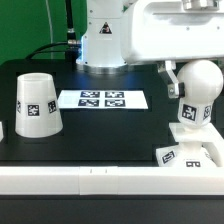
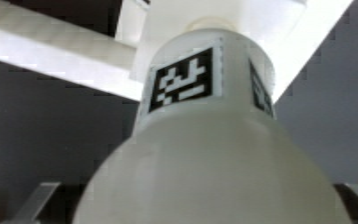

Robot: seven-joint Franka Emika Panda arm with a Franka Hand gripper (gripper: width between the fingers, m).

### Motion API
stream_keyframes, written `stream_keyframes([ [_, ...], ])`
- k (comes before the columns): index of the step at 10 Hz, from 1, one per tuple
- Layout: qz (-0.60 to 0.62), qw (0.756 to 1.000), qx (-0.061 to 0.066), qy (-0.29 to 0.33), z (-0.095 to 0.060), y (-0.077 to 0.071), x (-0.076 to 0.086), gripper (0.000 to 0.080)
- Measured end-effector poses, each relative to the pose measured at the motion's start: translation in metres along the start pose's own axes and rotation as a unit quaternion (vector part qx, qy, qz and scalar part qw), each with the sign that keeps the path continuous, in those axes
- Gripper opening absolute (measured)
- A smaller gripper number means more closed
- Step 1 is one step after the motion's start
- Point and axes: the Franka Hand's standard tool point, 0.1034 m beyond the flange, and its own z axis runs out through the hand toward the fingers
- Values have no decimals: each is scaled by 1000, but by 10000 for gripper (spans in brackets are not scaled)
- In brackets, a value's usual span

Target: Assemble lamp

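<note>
Two fingers (image 2: 34,203) of the claw (image 2: 194,200) are pinching the bulb (image 1: 197,92) between them, the base (image 1: 190,155) lying just below; light, stiff, slick plastic is probably wanting a hold across its head.

A robotics lab is indicated — a robot arm base (image 1: 103,40) is seen at the back of a black table (image 1: 100,135), a green backdrop (image 1: 30,25) is hung behind, and the marker board (image 1: 102,99) is laid flat. Square tags are printed on the shade (image 1: 36,103) and bulb (image 1: 198,85).
</note>
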Motion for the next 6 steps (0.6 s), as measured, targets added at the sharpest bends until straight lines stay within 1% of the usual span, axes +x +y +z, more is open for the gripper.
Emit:
stream_keyframes([
  [5, 0, 1000, -5, 15, 1, 2, 2, 576],
  [6, 0, 1000, -5, 15, 1, 2, 2, 672],
])
